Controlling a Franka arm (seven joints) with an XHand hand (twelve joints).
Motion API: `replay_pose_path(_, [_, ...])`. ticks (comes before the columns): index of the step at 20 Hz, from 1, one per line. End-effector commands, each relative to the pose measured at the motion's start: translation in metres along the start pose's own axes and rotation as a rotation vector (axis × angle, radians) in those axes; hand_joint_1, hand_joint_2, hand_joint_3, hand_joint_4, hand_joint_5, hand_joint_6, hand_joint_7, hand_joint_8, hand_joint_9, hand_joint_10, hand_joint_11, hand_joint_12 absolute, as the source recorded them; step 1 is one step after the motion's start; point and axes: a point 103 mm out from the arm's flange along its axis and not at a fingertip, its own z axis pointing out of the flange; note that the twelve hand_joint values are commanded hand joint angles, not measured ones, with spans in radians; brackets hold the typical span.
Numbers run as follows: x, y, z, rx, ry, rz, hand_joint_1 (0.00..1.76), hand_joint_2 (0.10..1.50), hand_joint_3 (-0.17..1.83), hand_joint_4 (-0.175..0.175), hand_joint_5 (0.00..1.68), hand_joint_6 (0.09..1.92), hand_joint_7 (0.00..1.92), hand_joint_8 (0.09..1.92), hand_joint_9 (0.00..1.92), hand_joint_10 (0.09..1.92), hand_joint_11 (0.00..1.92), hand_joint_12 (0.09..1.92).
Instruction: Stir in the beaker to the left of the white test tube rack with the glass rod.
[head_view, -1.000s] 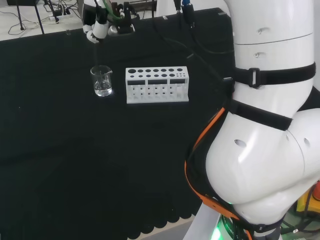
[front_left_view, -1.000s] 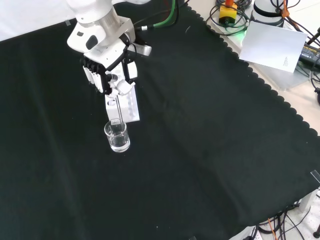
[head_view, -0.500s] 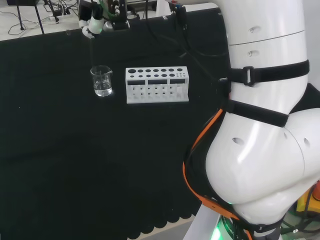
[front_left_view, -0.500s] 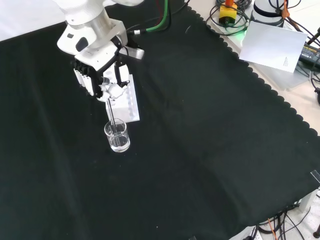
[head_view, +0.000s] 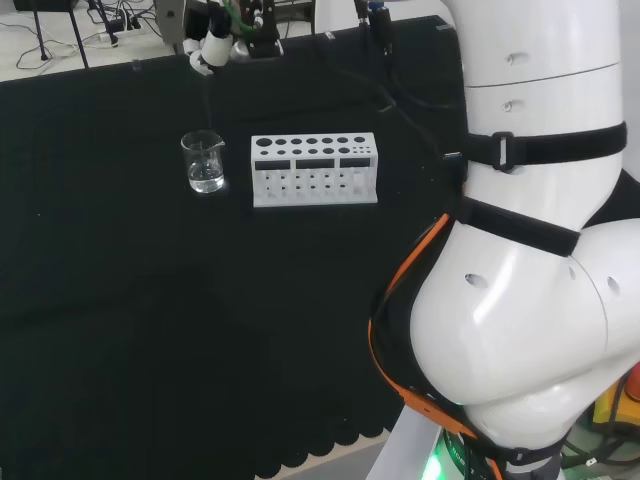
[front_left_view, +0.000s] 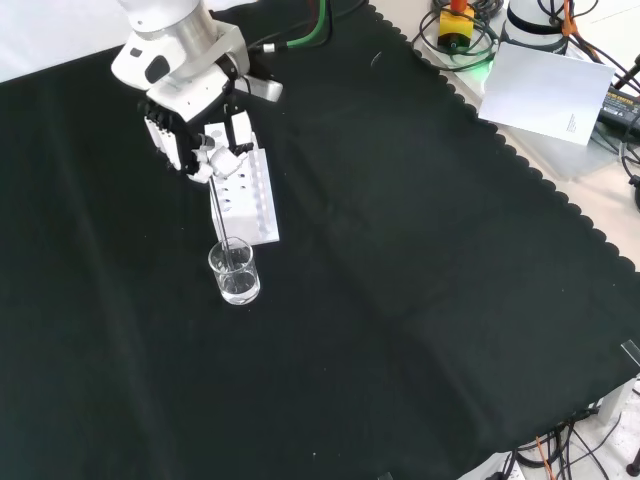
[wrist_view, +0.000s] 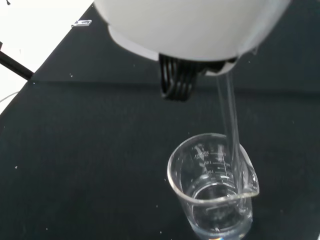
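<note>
Now, head view: beaker (head_view: 204, 162) stands left of the rack (head_view: 314, 168). Front view: the hand (front_left_view: 195, 140) hangs above the rack's far end, fingers curled, pinching the rod (front_left_view: 220, 218), which drops into the beaker. Wrist view: rod tip sits inside the beaker, liquid below.

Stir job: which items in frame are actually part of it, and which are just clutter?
In the job:
- hand, fingers curled on the rod
- glass rod, lower end in the beaker
- beaker, some clear liquid inside
- white test tube rack, the landmark beside the beaker

Just lying about:
- white sheet off the cloth's edge
- cables beyond it
</note>
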Motion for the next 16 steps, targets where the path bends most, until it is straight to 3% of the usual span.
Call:
replay_pose_path(1, [0.014, -0.006, 0.001, 0.0, -0.001, -0.012, 1.34, 0.41, 1.11, -0.175, 1.23, 0.81, 1.41, 0.88, 1.77, 0.66, 1.38, 1.0])
replay_pose_path(10, [0.046, 0.012, 0.012, 0.009, 0.004, -0.061, 1.34, 0.41, 1.11, -0.175, 1.23, 0.81, 1.41, 0.88, 1.77, 0.66, 1.38, 1.0])
replay_pose_path(16, [0.034, 0.024, 0.011, 0.003, 0.001, -0.046, 1.34, 0.41, 1.11, -0.175, 1.23, 0.81, 1.41, 0.88, 1.77, 0.66, 1.38, 1.0])
